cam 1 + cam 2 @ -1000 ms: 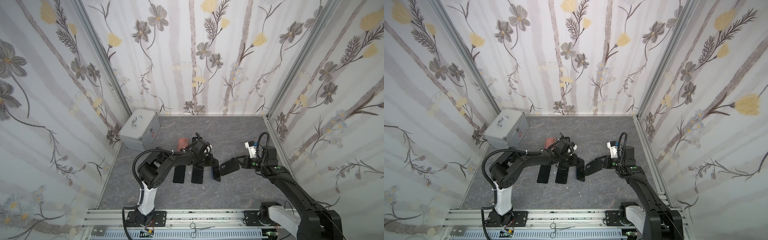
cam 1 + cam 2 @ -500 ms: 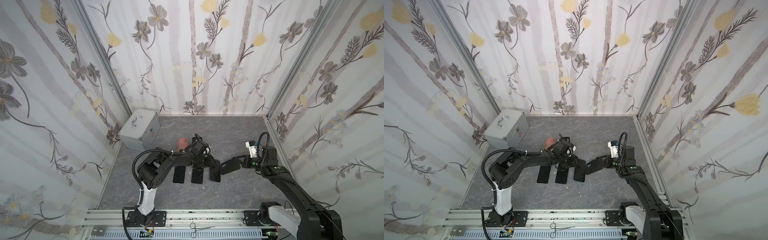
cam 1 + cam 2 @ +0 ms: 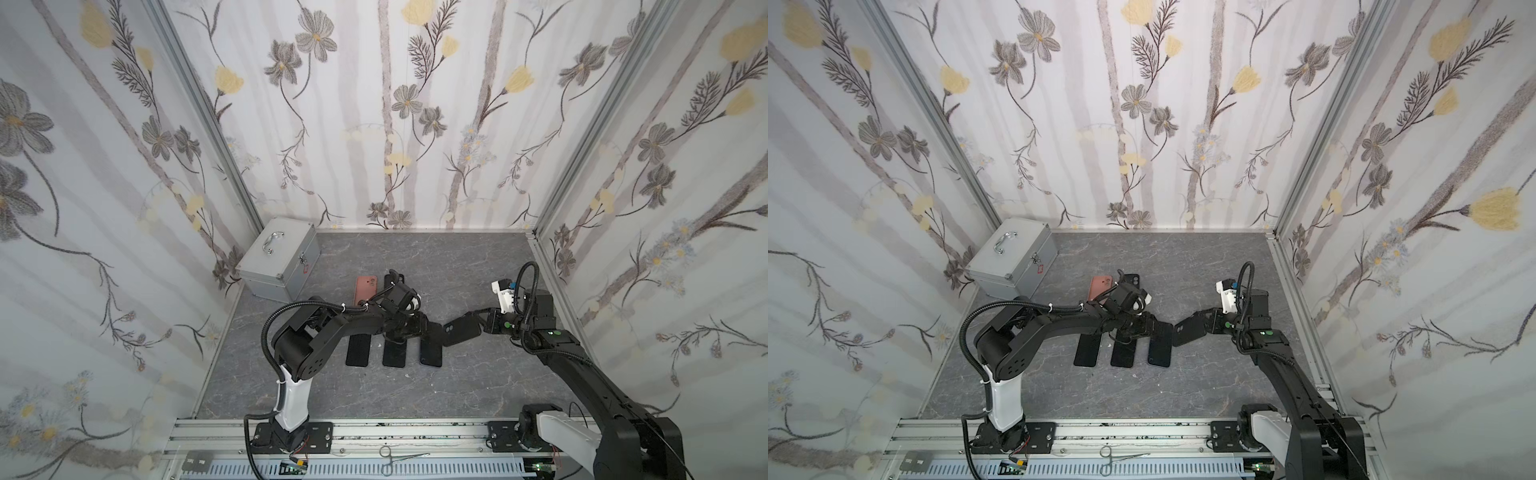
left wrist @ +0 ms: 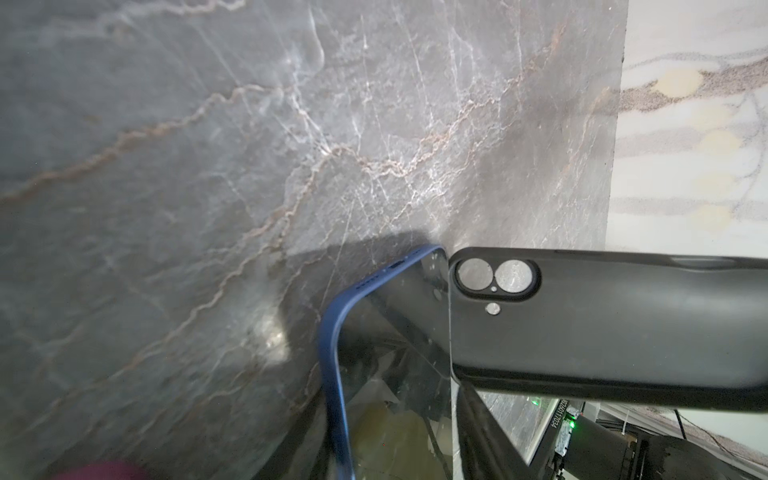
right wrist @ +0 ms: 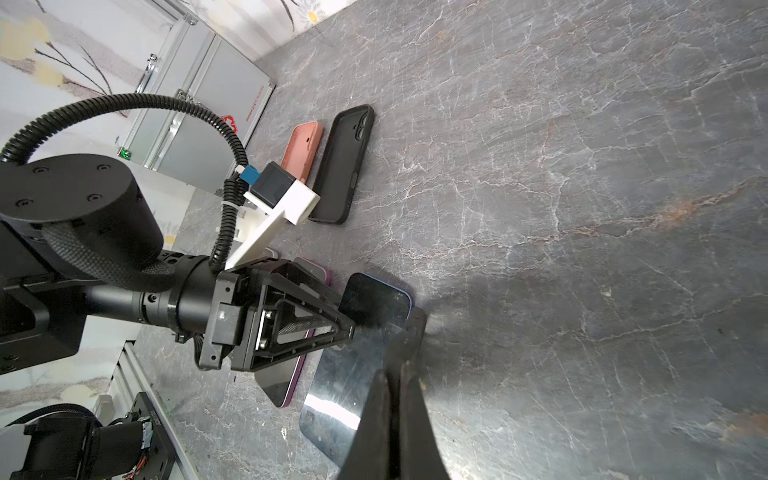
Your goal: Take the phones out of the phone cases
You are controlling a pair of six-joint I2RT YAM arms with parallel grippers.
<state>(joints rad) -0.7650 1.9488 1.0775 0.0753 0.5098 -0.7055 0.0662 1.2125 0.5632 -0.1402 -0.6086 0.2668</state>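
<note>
Left gripper (image 5: pixel 351 329) hangs low over one end of the blue-edged phone (image 5: pixel 353 374), fingertips at or on its glass. Seen side-on, its jaws overlap, so I cannot tell how far apart they stand or whether they grip the phone at all. Right gripper (image 3: pixel 482 327) is clamped tight on one end of the black phone case (image 4: pixel 602 324), holding it off the grey marble tabletop (image 4: pixel 208 145).

Over the last second the phone goes from tilted to lying flat on the tabletop in both top views: phone and case were already apart and stay so. Tabletop shows through the case's lens cut-outs, so the case is empty. I judge the extraction done, with only release and setting down left.

The phone lies screen up, last in a row beside a purple-edged phone (image 5: pixel 286 374). Its end sits under the left fingertips, with the case's corner just beside it.
</note>
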